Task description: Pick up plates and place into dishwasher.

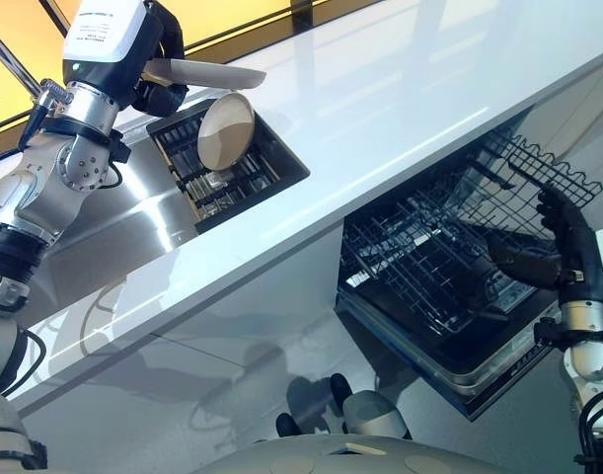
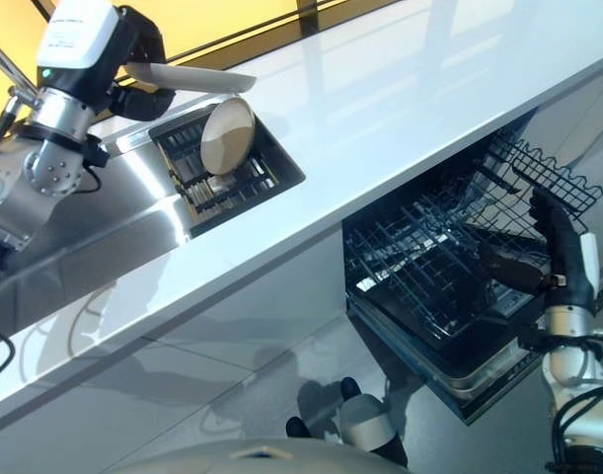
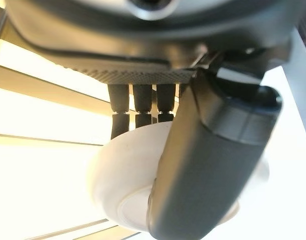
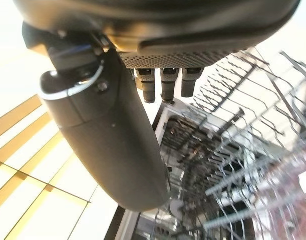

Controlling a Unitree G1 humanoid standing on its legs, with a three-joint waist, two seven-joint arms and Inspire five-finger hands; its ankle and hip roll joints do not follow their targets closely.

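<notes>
White plate (image 1: 204, 71) pinched flat in left hand (image 1: 155, 87) | rack (image 1: 449, 257) at 4 o'clock | right hand (image 1: 567, 247) nearer it, fingers straight, empty

Plate (image 3: 122, 200) half hidden (behind thumb (image 3: 213, 165))

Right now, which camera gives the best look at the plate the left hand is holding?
The left wrist view: the plate sits close up, with the left hand curled round it. Both eye views show it small and edge-on above the sink rack; the right wrist view faces the dishwasher rack.
</notes>
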